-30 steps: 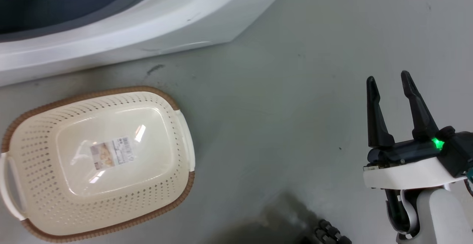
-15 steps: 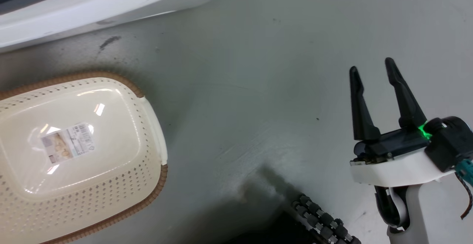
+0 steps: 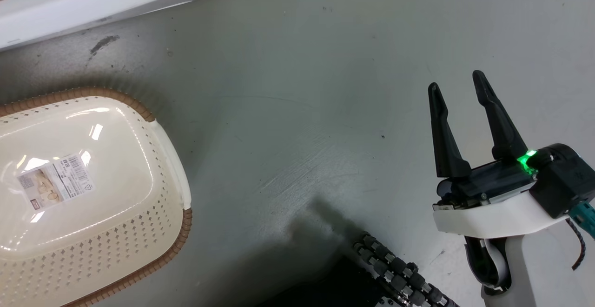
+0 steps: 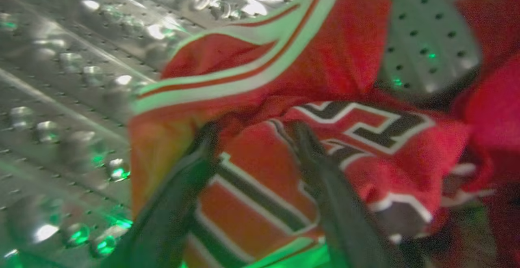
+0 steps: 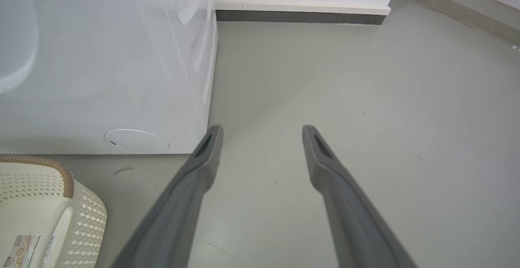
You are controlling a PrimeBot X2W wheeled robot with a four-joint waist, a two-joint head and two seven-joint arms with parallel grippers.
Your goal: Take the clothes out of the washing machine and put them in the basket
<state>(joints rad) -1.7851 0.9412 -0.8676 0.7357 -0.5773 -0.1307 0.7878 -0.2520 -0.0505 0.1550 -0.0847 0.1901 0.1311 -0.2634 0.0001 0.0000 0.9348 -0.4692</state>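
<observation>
Biggest thing first: the washing machine (image 3: 93,0) is the anchor here, so everything below is placed off it. The basket (image 3: 83,94) sits on the floor just in front of the machine's base. It's got nothing in it but its label, so I'd say no garment has made it across yet.

Inside the machine's steel drum (image 4: 61,77) is the jersey (image 4: 325,57), crumpled against the drum wall. The plain red garment (image 4: 491,97) is bunched right beside it, touching or overlapping, can't really tell which.

The bit that matters: the left gripper (image 4: 255,130) is in the machine's drum with the jersey dead ahead. Its fingers are spread and the tips straddle a fold of the lettered part. The view's blurry, but the gap looks wide, so I read it as not clamped down yet. The jersey's striped trim runs slantwise across the fingers' line, not along it, so closing here should pinch across the fold rather than slide down it.

The right gripper (image 3: 456,80) is outside the machine, over bare floor off its front corner, on the far side of the basket. Its fingers are parted and it holds nothing. So the left arm is clearly the nearer one. My guess for the next move: squeeze, then back out of the machine.
</observation>
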